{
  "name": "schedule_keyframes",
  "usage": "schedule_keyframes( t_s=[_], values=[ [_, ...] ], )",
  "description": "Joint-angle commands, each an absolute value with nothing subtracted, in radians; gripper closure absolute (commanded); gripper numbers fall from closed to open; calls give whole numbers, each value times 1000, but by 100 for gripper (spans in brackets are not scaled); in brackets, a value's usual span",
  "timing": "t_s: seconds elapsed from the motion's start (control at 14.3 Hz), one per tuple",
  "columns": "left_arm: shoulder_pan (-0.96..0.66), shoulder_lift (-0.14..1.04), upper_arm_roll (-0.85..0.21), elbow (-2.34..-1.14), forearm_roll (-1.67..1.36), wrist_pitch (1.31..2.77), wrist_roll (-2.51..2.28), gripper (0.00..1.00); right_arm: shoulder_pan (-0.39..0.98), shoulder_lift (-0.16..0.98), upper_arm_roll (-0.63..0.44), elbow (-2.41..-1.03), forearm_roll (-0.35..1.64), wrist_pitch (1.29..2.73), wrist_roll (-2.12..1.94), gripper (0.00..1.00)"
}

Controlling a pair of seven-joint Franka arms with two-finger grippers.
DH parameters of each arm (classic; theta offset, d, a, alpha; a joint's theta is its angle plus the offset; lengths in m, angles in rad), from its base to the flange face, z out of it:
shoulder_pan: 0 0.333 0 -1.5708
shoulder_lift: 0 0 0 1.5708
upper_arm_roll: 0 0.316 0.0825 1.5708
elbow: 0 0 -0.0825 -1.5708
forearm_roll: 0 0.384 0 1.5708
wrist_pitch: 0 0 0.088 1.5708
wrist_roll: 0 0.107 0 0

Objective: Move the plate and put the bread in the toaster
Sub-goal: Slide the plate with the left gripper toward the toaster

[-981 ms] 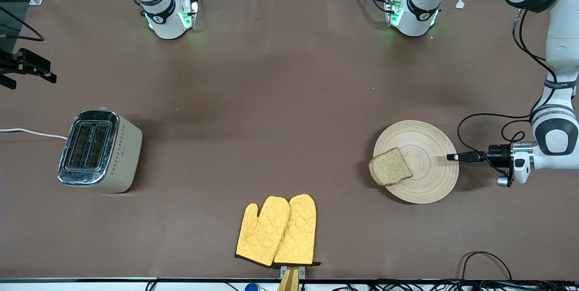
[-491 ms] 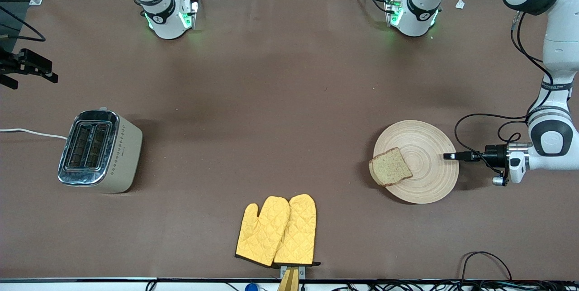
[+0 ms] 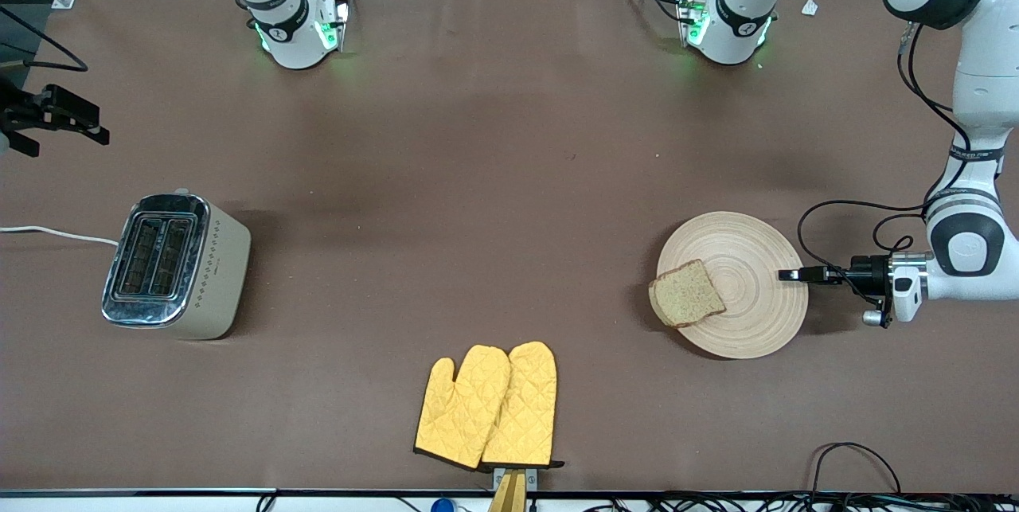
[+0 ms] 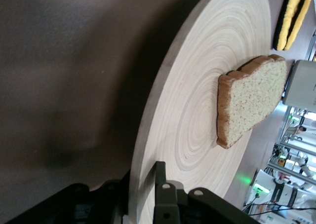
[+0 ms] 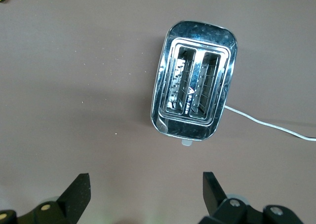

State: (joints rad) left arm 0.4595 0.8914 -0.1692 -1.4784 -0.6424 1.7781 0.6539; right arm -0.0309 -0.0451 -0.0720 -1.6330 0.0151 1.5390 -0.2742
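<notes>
The plate (image 3: 748,257) lies flat on the table toward the left arm's end. The bread (image 3: 686,294) lies on it, overhanging the rim toward the toaster's end; it also shows in the left wrist view (image 4: 252,100). My left gripper (image 3: 784,275) lies level at the plate's rim; in the left wrist view (image 4: 140,178) it is closing, one finger over the plate (image 4: 197,115), one under the rim. The toaster (image 3: 171,265) stands at the right arm's end, both slots empty. My right gripper (image 3: 56,130) hangs open and empty in the air, looking down on the toaster (image 5: 195,81).
A pair of yellow oven mitts (image 3: 487,407) lies near the table's front edge, midway along. The toaster's white cord (image 3: 56,233) runs off the table's end. Cables hang from the left wrist (image 3: 828,217) beside the plate.
My left gripper has slid a little toward the plate, its fingers now reaching over the rim. The plate and bread have not moved. The right gripper has drifted slightly.
</notes>
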Motion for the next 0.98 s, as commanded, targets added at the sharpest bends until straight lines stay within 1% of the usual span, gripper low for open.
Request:
schedule_keyframes(
  t_s=[0.0,0.14,0.35,0.63,0.7,0.77,0.91],
  values=[
    [456,890,-182,-1460,-652,1778,728,93,-32,-48,-69,-1624,12,1516,-279,0],
    [466,888,-239,-1459,-653,1775,733,99,-32,-46,-69,-1623,9,1513,-279,0],
    [469,882,-304,-1444,-657,1766,720,100,-31,-28,-69,-1606,8,1514,-278,0],
    [457,877,-446,-1445,-689,1773,596,100,-37,-29,-72,-1606,25,1513,-282,0],
    [439,879,-471,-1445,-696,1788,562,100,-37,-29,-71,-1606,26,1513,-282,0],
    [389,882,-482,-1448,-710,1840,546,100,-32,-29,-68,-1606,29,1514,-282,0],
    [277,884,-482,-1450,-777,1893,534,100,-25,-26,-64,-1583,49,1525,-278,0]
  ],
)
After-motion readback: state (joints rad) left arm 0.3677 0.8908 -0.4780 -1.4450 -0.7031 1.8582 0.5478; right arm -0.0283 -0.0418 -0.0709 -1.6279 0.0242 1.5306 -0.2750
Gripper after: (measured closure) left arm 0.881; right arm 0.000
